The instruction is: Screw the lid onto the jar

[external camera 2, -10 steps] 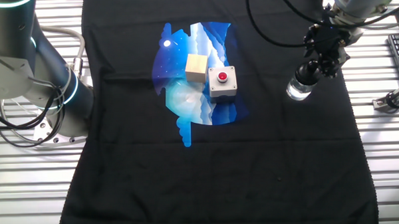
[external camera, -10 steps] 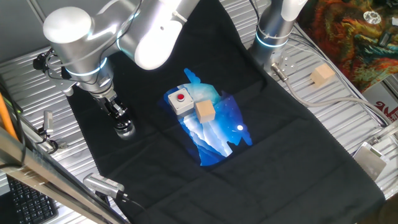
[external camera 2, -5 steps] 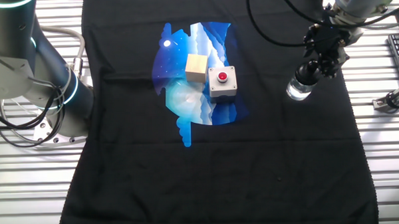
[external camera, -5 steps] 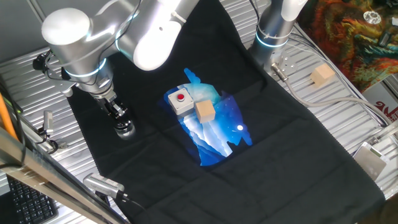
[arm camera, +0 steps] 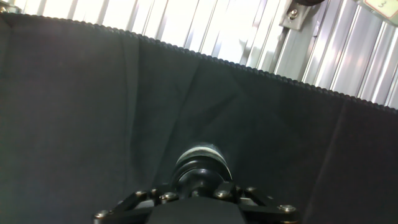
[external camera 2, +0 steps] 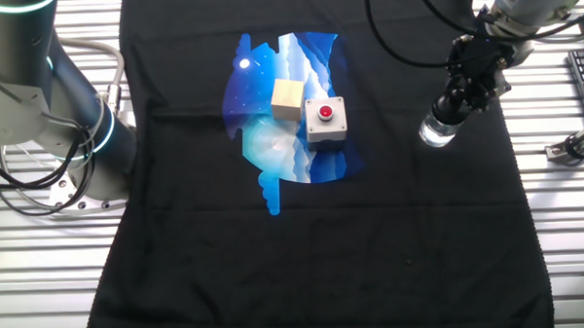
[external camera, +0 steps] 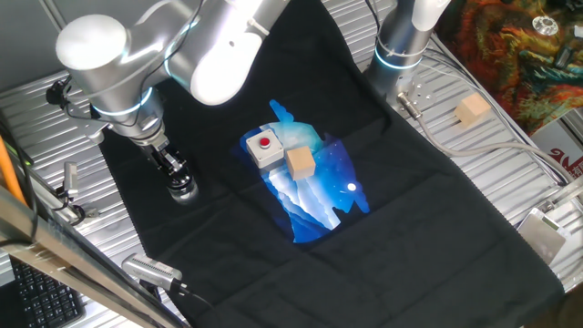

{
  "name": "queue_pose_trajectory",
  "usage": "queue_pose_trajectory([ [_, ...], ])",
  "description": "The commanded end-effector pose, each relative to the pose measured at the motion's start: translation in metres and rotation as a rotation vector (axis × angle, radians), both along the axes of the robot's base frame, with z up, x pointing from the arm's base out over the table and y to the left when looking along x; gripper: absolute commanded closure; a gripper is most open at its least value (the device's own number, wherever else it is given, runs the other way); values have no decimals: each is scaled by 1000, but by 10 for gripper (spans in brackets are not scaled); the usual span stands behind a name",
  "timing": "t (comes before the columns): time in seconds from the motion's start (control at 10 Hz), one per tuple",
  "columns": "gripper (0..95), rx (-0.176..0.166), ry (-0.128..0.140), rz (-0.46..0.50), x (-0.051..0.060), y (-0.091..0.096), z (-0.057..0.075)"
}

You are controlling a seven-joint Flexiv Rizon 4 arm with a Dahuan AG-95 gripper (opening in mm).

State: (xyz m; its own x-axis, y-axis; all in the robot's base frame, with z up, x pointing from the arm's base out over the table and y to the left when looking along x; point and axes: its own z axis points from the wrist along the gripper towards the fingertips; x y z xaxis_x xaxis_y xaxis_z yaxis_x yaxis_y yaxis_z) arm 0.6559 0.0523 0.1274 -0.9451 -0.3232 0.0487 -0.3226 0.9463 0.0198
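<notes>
Between the earlier frames and now, only the arm's upper joints have turned slightly; the gripper (external camera: 173, 168) and the jar (external camera: 183, 189) beneath it occupy the same spot on the black cloth (external camera: 401, 228). The jar stands upright near one edge of the cloth, well apart from the grey button box (external camera: 264, 148) and the wooden cube (external camera: 300, 163), which sit touching or nearly so on the blue print at the middle. A second wooden cube (external camera: 472, 110) rests off the cloth on the metal table (external camera: 510, 155). The lid (external camera 2: 448, 109) sits on top of the jar, with the gripper's fingers closed narrowly about it; in the hand view the dark cap (arm camera: 200, 169) lies directly ahead of the fingers. This hold from above, roughly in line with the jar, suits turning the cap about the jar's own axis. The arm reaches down over the cloth's edge with its wrist tilted slightly toward the jar. How far the thread has engaged cannot be told. Judged from this, the screwing step is in hand.
</notes>
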Motion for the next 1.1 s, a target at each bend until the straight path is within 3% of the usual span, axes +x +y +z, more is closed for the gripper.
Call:
queue_pose_trajectory([
  [0.1,570,2,-3,1,-1,0,0],
  [1.1,570,-2,12,6,0,-2,-6],
])
